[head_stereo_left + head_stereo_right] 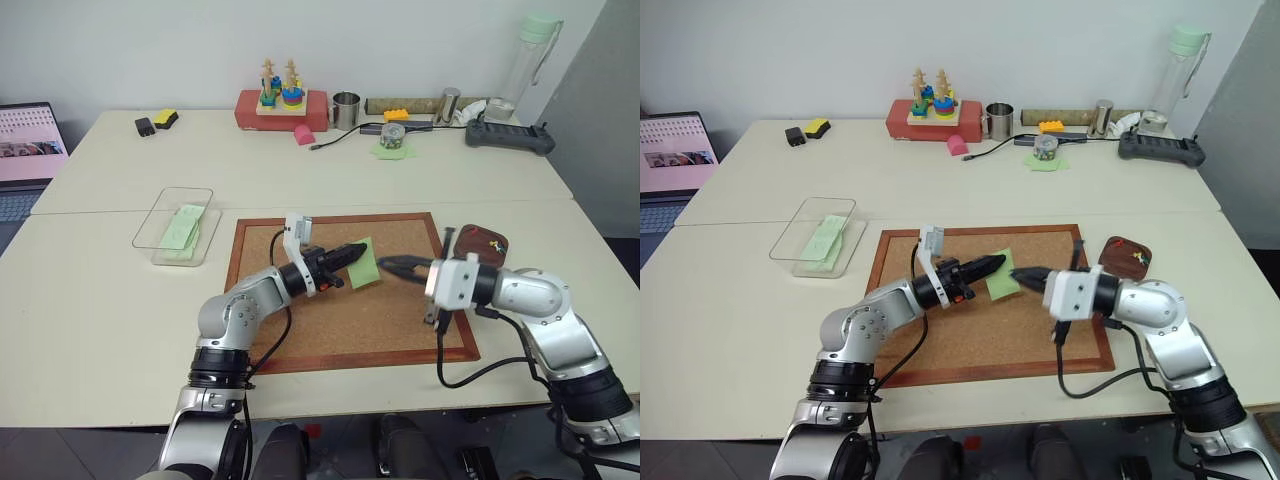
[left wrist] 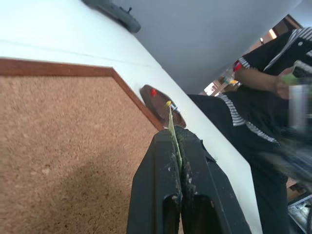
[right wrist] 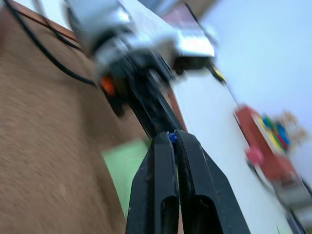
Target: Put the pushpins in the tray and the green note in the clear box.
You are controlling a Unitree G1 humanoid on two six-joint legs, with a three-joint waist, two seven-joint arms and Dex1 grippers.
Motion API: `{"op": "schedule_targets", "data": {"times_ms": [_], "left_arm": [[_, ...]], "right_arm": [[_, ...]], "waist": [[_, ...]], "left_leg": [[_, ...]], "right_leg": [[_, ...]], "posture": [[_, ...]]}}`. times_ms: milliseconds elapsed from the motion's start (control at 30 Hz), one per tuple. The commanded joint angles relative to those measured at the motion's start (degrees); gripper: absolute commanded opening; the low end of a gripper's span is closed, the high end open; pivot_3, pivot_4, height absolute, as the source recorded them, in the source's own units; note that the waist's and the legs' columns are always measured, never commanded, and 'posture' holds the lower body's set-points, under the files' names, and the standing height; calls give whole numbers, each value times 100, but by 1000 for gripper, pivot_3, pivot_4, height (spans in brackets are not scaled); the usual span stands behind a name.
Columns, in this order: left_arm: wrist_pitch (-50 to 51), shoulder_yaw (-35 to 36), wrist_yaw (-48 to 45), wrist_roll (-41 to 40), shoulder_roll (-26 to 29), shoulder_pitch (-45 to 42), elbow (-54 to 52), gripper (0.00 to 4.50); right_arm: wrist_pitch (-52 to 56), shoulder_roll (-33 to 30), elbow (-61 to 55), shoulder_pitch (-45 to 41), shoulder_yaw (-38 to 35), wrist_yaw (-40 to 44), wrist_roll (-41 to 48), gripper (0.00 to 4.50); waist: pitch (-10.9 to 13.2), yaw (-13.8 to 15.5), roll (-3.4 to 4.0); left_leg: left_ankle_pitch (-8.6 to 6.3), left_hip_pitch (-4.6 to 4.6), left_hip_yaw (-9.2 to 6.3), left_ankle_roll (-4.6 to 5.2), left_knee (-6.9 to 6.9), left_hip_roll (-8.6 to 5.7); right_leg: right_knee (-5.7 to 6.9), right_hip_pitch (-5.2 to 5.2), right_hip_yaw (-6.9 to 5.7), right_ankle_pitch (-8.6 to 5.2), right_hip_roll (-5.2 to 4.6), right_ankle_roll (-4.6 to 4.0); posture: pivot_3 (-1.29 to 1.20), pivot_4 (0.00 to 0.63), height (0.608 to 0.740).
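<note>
Both claws are closed above the cork board [image 1: 330,320]: left claw [image 1: 362,250] pinches the green note [image 1: 366,263], right claw [image 3: 172,138] grips a blue pushpin [image 3: 172,137].

The cork board [image 1: 340,300] is laid on the near table [image 1: 100,320], in front of the robot. The clear box [image 1: 178,226] is placed to the left of the board and slightly behind it, with sheets of paper inside. The tray [image 1: 482,244] is set just off the board's far right corner, with pushpins [image 1: 491,243] in it. The green note [image 1: 365,263] is held above the board's middle, between the left gripper [image 1: 362,250] and the right gripper [image 1: 385,266], which is positioned just to its right. A stacking toy [image 1: 280,88], a metal cup [image 1: 346,110] and a power strip [image 1: 508,135] are ranged along the far table's back edge. A laptop [image 1: 28,140] is located at the far left.
</note>
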Motion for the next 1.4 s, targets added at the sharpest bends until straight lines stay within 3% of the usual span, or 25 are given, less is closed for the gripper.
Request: {"op": "schedule_targets", "data": {"times_ms": [33,200,433,567,933,1067,1167,1400], "left_arm": [[108,299,82,-351,180,74,-681,74],[137,473,245,-451,303,80,-856,74],[28,477,276,-449,396,-26,-839,74],[16,495,297,-473,434,-19,-871,0],[-132,649,509,-542,418,-15,-860,0],[-255,777,663,-473,596,-23,-1099,0],[-400,912,866,-272,886,11,-1348,0],[-1265,1252,1663,874,1651,-95,-1131,0]], "right_arm": [[1146,56,384,84,-844,-1040,-77,0],[2291,183,897,-37,-1253,-1834,-126,0],[2967,380,1480,-331,-1364,-2063,70,0],[3068,430,1600,-458,-1412,-2074,210,696],[3015,292,1389,-512,-1323,-1980,283,3171],[2652,49,597,-501,-1068,-1131,545,4034],[2462,-160,-165,-571,-830,-260,989,4034],[3648,-208,-1229,-1257,-520,817,2535,4034]], "waist": [[0,2,0],[0,-10,1],[0,-20,1],[0,-18,1],[0,-18,1],[0,-34,1],[0,-46,1],[0,-17,0]], "left_leg": [[0,0,0,0,0,1],[0,3,6,0,-3,1],[0,1,15,1,-2,-2],[0,0,16,1,-2,-2],[0,-1,16,1,-2,-1],[0,-2,15,1,-3,-1],[-1,0,12,1,-5,4],[0,0,0,1,-1,7]], "right_leg": [[0,0,1,0,0,0],[2,0,1,0,3,0],[0,0,3,0,3,0],[0,0,1,0,3,0],[0,0,1,0,3,0],[0,-3,4,1,3,1],[-1,-3,3,0,9,2],[0,-1,-4,2,10,3]], "posture": [[0,150,740],[0,150,740],[0,150,740],[0,150,740],[0,150,740],[0,150,740],[0,150,740],[0,150,740]]}}
